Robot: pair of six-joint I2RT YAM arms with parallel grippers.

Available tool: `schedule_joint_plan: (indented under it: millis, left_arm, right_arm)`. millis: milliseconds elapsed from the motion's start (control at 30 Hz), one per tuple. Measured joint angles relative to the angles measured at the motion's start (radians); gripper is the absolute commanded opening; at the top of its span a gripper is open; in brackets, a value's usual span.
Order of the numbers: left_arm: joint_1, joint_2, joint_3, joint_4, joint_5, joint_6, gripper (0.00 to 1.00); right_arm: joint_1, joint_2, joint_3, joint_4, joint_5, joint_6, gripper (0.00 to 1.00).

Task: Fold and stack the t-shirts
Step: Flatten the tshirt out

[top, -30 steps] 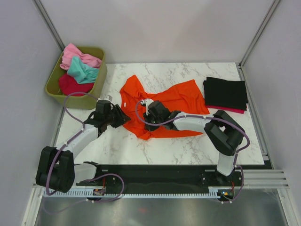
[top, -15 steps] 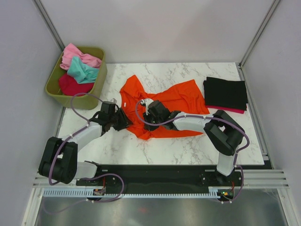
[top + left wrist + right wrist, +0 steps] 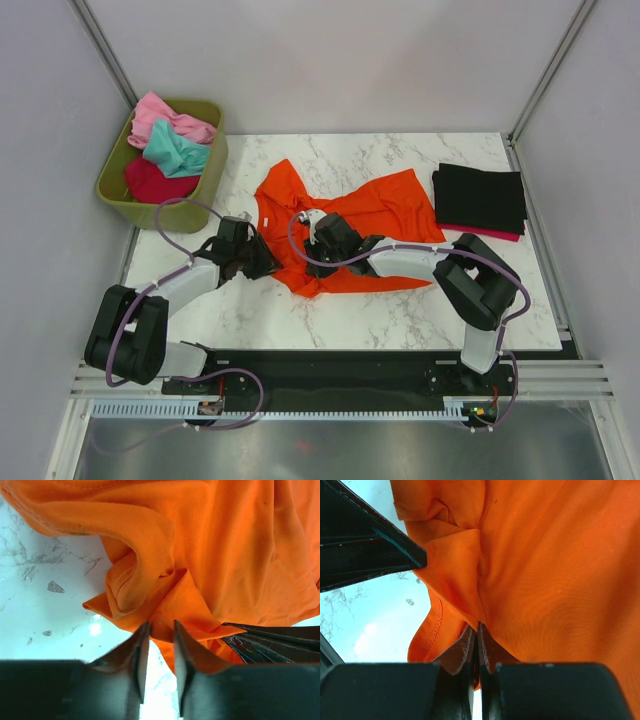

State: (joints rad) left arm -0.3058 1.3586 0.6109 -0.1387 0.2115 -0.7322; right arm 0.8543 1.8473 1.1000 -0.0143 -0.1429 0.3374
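Observation:
A large bright orange t-shirt (image 3: pixel 372 212) lies crumpled on the marble table (image 3: pixel 400 310). My left gripper (image 3: pixel 268 262) is at its left edge. In the left wrist view the gripper (image 3: pixel 159 627) has its jaws narrowly apart, around a bunched fold of the orange cloth (image 3: pixel 240 555). My right gripper (image 3: pixel 308 263) is shut tight on a fold of the shirt (image 3: pixel 560 580) close beside it, as the right wrist view (image 3: pixel 477 630) shows. A folded black t-shirt (image 3: pixel 480 197) lies on a crimson one (image 3: pixel 492 233) at the right.
An olive-green bin (image 3: pixel 122 206) at the back left holds pink (image 3: pixel 165 118), teal (image 3: pixel 176 152) and dark red (image 3: pixel 155 182) shirts. The two grippers are very close; each shows in the other's wrist view (image 3: pixel 272 640) (image 3: pixel 365 545). Grey walls enclose the table.
My left arm has moved down to the orange shirt's left edge and partly closed around a fold. The right arm has stayed put, holding the shirt.

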Motion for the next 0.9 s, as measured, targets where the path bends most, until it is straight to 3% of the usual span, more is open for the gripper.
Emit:
schedule_joint_plan:
  millis: [67,167,400,433,567,667,900]
  left_arm:
    - [-0.002,0.0,0.0,0.0,0.0,0.0,0.38]
    - [-0.004,0.0,0.0,0.0,0.0,0.0,0.34]
    - [-0.004,0.002,0.0,0.0,0.0,0.003,0.02]
    - [-0.004,0.002,0.0,0.0,0.0,0.005,0.02]
    - [-0.004,0.0,0.0,0.0,-0.002,0.009,0.02]
    - [-0.004,-0.029,0.0,-0.012,-0.012,0.014,0.02]
    - [-0.004,-0.307,0.0,-0.103,-0.057,0.018,0.02]
  right_arm:
    - [0.0,0.0,0.0,0.0,0.0,0.0,0.11]
    - [0.0,0.0,0.0,0.0,-0.001,0.0,0.11]
    - [0.0,0.002,0.0,0.0,-0.011,0.0,0.13]
    - [0.0,0.002,0.0,0.0,-0.011,0.001,0.15]
    - [0.0,0.002,0.0,0.001,-0.013,0.008,0.43]
    - [-0.002,0.001,-0.005,0.007,-0.009,0.008,0.54]
    - [-0.052,-0.122,-0.106,0.018,0.004,0.016,0.66]
